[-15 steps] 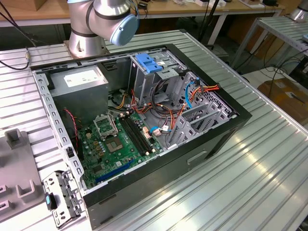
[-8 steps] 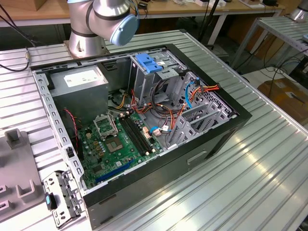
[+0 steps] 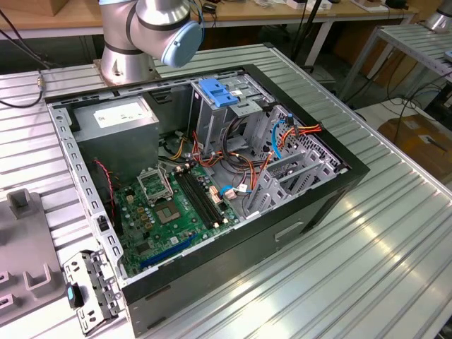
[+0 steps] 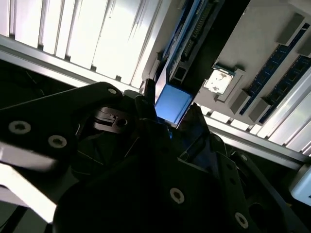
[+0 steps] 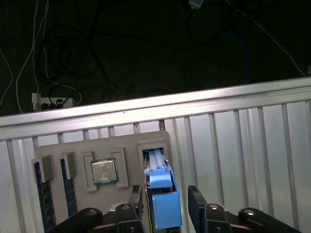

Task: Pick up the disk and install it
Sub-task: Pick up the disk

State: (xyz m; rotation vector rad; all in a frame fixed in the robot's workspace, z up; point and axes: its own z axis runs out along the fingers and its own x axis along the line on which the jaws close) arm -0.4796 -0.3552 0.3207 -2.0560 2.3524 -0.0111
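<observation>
Open gripper [image 5: 164,196] straddles blue end of disk [image 5: 159,177], untouched; off-centre closure may cock disk, jam it in tray [image 5: 127,141] slot.

The disk [image 5: 158,178] stands in a slot of the tray [image 5: 126,141], between the spread fingers of my gripper [image 5: 165,191]; a chip [image 5: 104,171] lies beside it; the tray rests on the tabletop [image 5: 233,141].

Even bright light in exterior view, glare on ribbed table [image 4: 73,39], claw [image 4: 171,104] in dark shadow
</observation>
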